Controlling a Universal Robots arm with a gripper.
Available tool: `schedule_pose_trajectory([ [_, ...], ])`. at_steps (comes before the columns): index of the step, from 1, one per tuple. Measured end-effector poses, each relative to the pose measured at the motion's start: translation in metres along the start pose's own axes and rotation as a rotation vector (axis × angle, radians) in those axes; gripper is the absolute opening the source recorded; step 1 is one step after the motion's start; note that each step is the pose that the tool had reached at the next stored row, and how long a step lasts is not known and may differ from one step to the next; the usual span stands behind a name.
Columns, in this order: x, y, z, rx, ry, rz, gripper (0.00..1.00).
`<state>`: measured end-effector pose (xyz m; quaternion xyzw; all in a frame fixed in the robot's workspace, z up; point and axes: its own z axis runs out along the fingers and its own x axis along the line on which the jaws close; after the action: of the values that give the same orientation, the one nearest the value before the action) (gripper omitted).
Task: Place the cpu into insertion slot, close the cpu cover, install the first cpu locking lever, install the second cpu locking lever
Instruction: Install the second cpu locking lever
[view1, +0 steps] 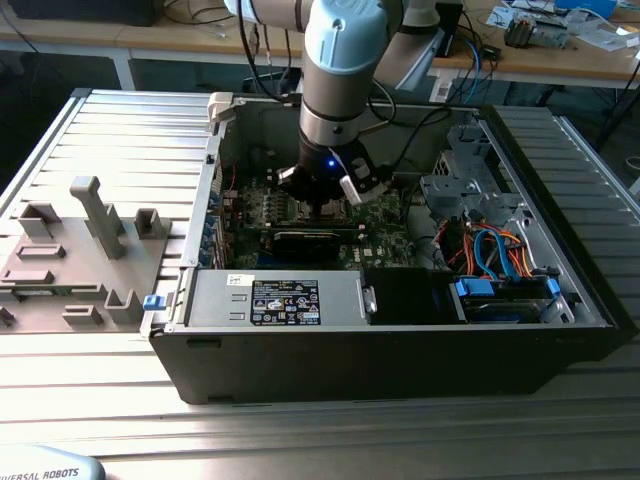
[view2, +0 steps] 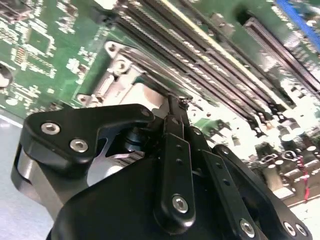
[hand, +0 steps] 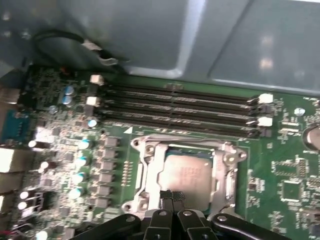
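In the first wrist view the cpu, a silvery-grey square, lies in the insertion slot on the green motherboard. A silvery metal cover frame lies flat around it. My gripper is shut, its fingertips pressed together right at the slot's near edge, touching or just above the frame. In the second wrist view the gripper tips meet at the corner of the slot's metal rim. In the exterior view the gripper reaches down into the open computer case. I cannot make out the locking levers' positions.
Several long black memory slots run beside the socket, with a row of capacitors on another side. The case wall rises close behind. A power supply and drive cage with cables fill the case's front and right in the exterior view.
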<state>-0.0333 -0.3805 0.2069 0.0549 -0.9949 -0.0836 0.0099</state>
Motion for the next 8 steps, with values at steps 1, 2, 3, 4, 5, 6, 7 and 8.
schedule_pose_trajectory([
  [1,-0.0034,0.0008,0.0001,0.0009,0.0034,0.001,0.11],
  [2,-0.0083,0.0020,0.0002,0.0019,0.0081,0.001,0.11],
  [3,-0.0110,0.0028,0.0003,0.0036,0.0099,0.002,0.11],
  [4,-0.0124,0.0034,0.0004,0.0097,0.0114,0.002,0.11],
  [5,-0.0134,0.0041,0.0006,0.0159,0.0122,0.002,0.11],
  [6,-0.0142,0.0059,0.0007,0.0227,0.0129,0.003,0.11],
  [7,-0.0150,0.0097,0.0007,0.0266,0.0134,0.003,0.11],
  [8,-0.0151,0.0114,-0.0001,0.0269,0.0134,0.003,0.11],
])
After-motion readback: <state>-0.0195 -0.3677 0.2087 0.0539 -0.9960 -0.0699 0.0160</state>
